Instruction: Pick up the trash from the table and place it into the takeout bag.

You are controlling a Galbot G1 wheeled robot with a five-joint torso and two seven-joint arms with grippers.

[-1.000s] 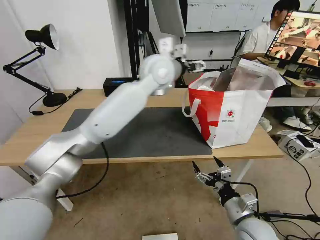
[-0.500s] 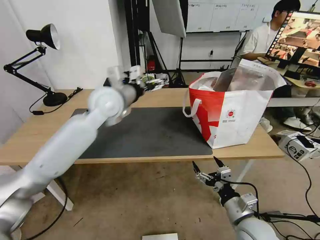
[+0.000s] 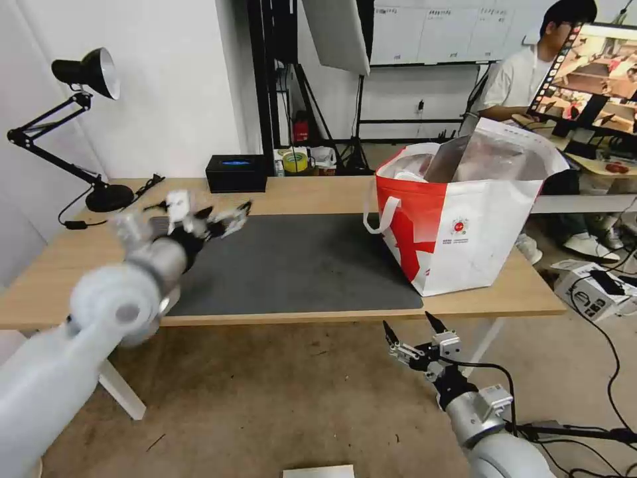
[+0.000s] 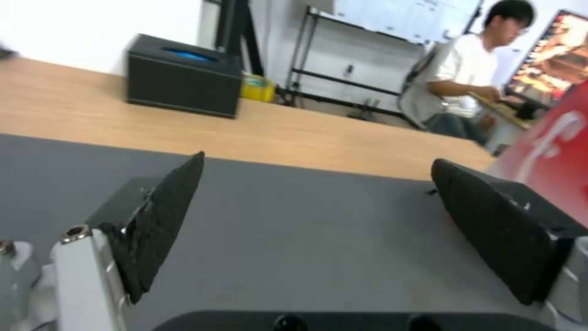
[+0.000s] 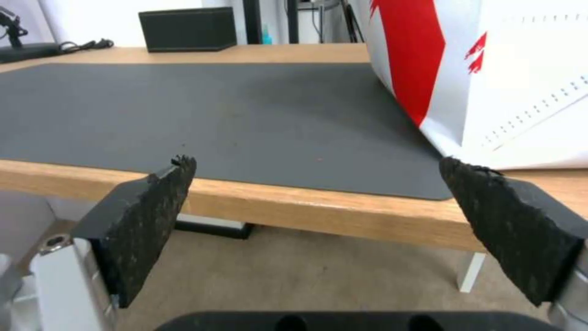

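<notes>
Left pincer (image 3: 222,219) hangs over the left part of the grey mat (image 3: 298,265), fingers apart, nothing held. Right pincer (image 3: 411,328) sits below the bench (image 3: 318,192) front edge, fingers spread, nothing held. Takeout bag (image 3: 464,226) stands upright on the bench's right end, overlapping the mat edge.

Left arm swinging back from takeout bag (image 3: 464,219), across table (image 3: 318,192) toward robot's left. Left gripper (image 3: 222,216) now hovering over mat's (image 3: 298,265) left end, fingers spread, nothing between them. Arm dropping lower.
</notes>
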